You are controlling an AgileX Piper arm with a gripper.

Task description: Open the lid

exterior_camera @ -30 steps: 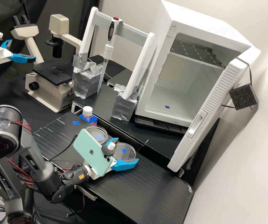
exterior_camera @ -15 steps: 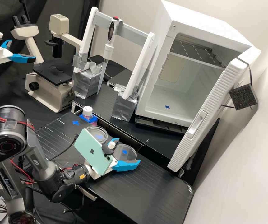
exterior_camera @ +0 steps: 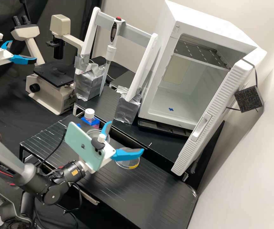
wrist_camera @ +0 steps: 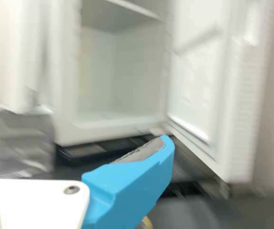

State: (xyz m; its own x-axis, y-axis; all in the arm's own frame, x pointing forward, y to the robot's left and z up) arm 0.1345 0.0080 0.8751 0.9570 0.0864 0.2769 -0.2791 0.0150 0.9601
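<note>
Well, gripper (exterior_camera: 126, 136) near yellow-marked dish (exterior_camera: 126, 163), fingers apart.

High view: right dish (exterior_camera: 131, 165) partly hidden behind a finger (exterior_camera: 129, 155) of the gripper (exterior_camera: 126, 136); left dish (exterior_camera: 94, 130) also partly covered. Lids: cannot tell. Arm (exterior_camera: 24, 175) cut off at edge. Wrist view: white cabinet (wrist_camera: 108, 130) motion-blurred; other finger nearly all cropped.

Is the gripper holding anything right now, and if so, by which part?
Nothing is held: the gripper is open, its blue fingers spread wide apart with nothing between them.
</note>
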